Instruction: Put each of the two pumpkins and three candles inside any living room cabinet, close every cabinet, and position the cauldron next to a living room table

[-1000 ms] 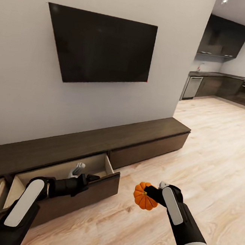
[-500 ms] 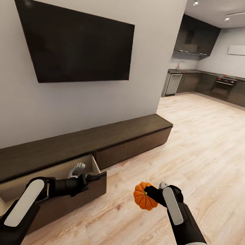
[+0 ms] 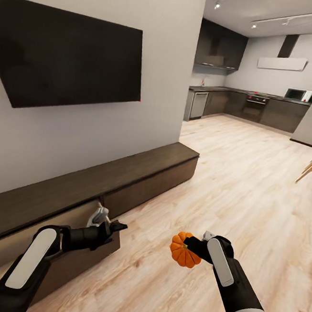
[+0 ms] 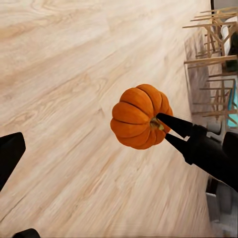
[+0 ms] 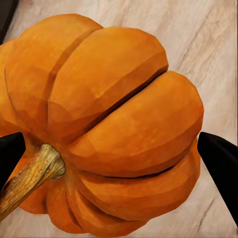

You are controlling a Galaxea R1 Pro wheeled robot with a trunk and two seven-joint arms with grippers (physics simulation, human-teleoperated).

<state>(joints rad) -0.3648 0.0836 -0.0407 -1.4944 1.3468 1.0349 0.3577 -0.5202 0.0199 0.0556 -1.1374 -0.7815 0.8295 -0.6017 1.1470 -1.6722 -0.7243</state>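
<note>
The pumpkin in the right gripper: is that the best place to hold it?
Probably. The right gripper pinches the pumpkin at its stem end, coming from the stem side. The ribbed body is round and wide, so spanning it would need wider jaws; the stem end gives a narrower hold.

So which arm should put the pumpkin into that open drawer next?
Right, probably. The right gripper already holds the pumpkin by its stem end. The left gripper is open and empty at the cabinet drawer's front edge.
</note>
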